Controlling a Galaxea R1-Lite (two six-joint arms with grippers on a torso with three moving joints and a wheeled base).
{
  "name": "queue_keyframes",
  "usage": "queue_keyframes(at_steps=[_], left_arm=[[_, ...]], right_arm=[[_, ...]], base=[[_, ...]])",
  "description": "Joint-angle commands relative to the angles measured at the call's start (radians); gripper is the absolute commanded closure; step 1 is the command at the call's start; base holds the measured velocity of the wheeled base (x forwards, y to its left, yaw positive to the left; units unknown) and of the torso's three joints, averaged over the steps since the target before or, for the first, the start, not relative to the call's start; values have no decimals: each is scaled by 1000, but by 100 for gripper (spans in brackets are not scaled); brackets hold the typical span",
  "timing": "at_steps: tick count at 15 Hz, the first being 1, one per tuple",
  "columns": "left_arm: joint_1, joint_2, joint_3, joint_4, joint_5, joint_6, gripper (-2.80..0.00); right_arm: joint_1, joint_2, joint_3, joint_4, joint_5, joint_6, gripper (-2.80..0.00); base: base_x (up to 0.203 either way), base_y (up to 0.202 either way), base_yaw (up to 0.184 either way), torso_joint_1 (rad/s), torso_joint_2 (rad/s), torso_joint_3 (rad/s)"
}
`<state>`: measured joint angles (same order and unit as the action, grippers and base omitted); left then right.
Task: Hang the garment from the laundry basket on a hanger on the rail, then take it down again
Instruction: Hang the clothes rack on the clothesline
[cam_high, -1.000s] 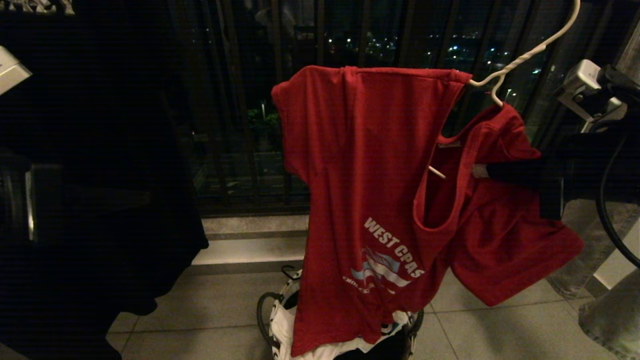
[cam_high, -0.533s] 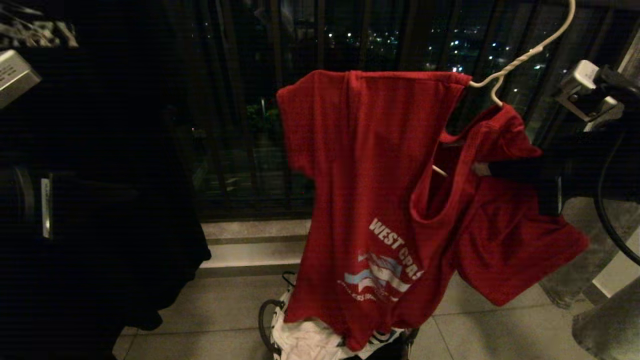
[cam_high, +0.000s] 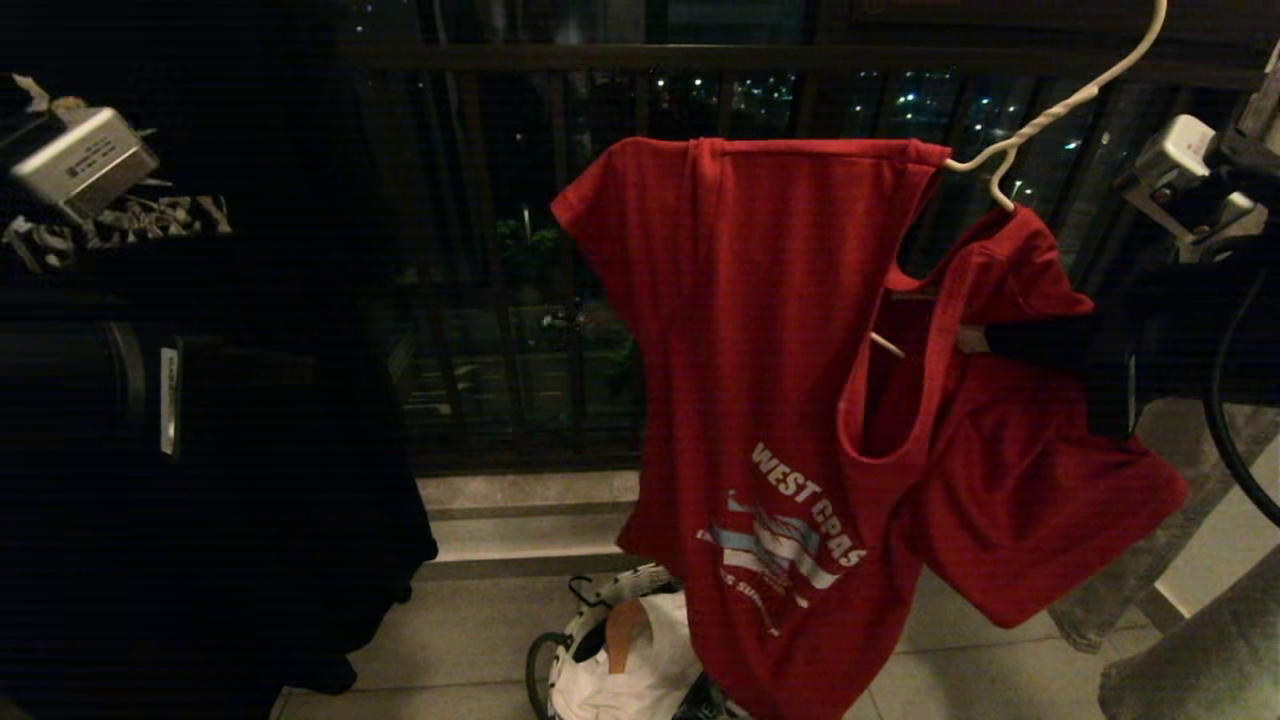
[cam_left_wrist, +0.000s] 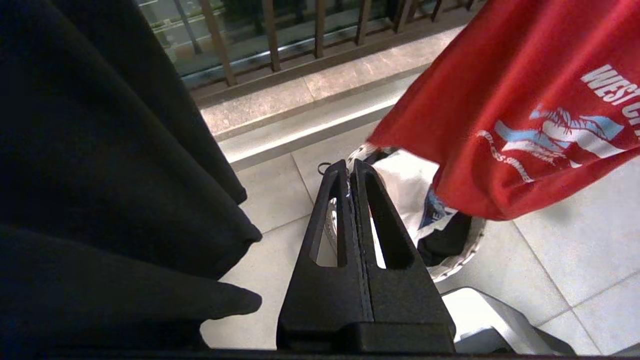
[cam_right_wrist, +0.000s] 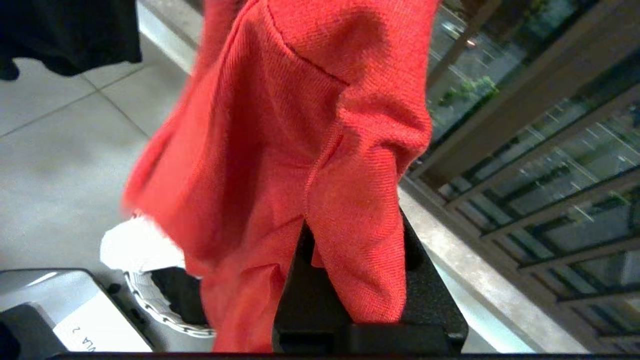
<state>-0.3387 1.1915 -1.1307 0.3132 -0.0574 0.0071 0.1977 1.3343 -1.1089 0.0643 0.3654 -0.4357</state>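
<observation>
View raised; red garment (cam_high: 760, 340) now clear of laundry basket (cam_high: 560, 660), draped on white hanger (cam_high: 1050, 110). Right gripper (cam_high: 975, 340): clamped on the garment's shoulder cloth. Left gripper (cam_left_wrist: 350, 172): fingers pressed together, empty, beside black clothing (cam_high: 200, 450).

We see the red T-shirt (cam_high: 770, 330) with white "WEST CPAS" lettering draped lopsidedly on the thin white wire hanger (cam_high: 1040, 115), one side bunched at the hanger's twisted neck. Below its hem, the round white woven basket (cam_high: 575, 650) sits on the tiled floor.
</observation>
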Motion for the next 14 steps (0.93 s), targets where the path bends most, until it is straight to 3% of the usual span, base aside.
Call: queue_keyframes(at_steps=[1,14], left_arm=[[-2,7,3,1,-1,1,0],[0,14,0,-2,1,-5,0]], right_arm=[[1,-10,1,0,-7,-3,0],[2,-24,50,8,-76,-9,0]], base=[[0,0,0,161,-466,-315],[0,0,0,200,-511,-314]])
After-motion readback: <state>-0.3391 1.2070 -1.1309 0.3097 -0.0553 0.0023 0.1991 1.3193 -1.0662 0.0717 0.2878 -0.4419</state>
